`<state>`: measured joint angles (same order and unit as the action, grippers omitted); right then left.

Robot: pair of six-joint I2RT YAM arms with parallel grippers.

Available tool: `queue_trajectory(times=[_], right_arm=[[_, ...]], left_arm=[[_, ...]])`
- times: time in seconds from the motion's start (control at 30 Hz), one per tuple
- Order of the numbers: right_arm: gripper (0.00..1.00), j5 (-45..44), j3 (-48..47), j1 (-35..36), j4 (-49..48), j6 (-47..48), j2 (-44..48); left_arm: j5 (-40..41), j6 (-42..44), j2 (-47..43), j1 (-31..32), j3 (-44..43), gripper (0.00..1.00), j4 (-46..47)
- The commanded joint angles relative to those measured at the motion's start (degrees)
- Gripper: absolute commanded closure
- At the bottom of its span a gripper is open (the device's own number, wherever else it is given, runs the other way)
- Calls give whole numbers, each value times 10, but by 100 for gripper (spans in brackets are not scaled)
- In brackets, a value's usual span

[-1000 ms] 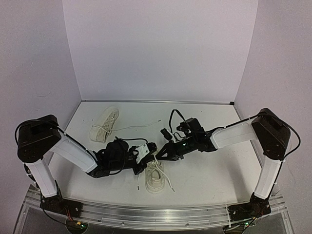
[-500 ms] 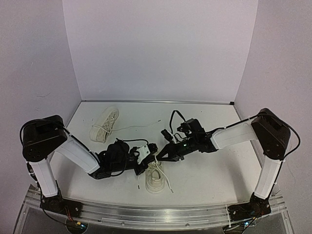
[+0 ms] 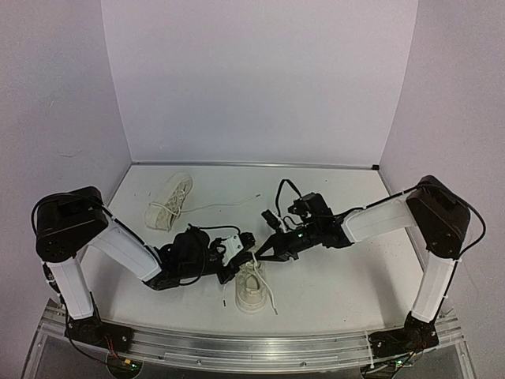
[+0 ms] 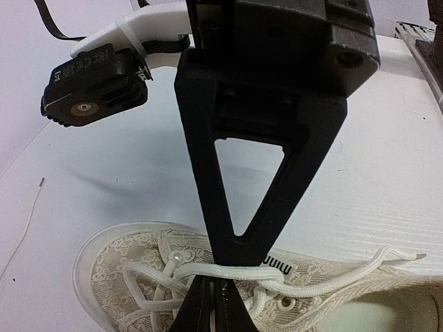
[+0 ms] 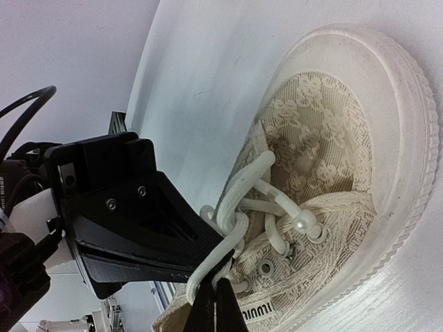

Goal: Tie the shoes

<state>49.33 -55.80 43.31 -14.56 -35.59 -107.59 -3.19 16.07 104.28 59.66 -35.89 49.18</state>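
Presently, near sneaker [image 3: 252, 290]: cream-white, lace-patterned canvas with a pale rubber sole. It lies on the bench [image 3: 347, 276] close to the front edge, midway between the two arms.
Far sneaker [image 3: 167, 202]: lies at the left rear of the bench, well apart from both claws. Its laces are loose, and one thin strand trails off to the right across the surface.
Left claw [image 4: 209, 308]: fingers pressed together, pinching a strand of the white lace [image 4: 291, 282] just above the near sneaker's eyelets.
Right claw [image 5: 214, 308]: fingers pressed together too, with a strand of the same sneaker's lace running down into the tips.
Claws together: both meet over the laced part of the near sneaker, tips just beside each other.
Lace: looped and crossed over the tongue, not knotted. One free end reaches out sideways past the sneaker's edge.
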Motion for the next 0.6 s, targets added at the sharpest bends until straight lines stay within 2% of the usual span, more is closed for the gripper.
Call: queue_trajectory(times=[0.0, 0.27, 0.43, 0.57], right_arm=[[100, -7, 18, 2, -15, 8, 9], [100, -16, 21, 2, -15, 12, 20], [100, -24, 23, 2, -11, 16, 37], [100, -27, 23, 2, 6, 29, 45]], left_arm=[[-8, 8, -62, 5, -19, 91, -51], [-15, 26, -166, -2, -51, 76, -267], [-32, -3, -200, -45, -72, 62, -352], [-55, -45, -213, -76, -88, 56, -370]])
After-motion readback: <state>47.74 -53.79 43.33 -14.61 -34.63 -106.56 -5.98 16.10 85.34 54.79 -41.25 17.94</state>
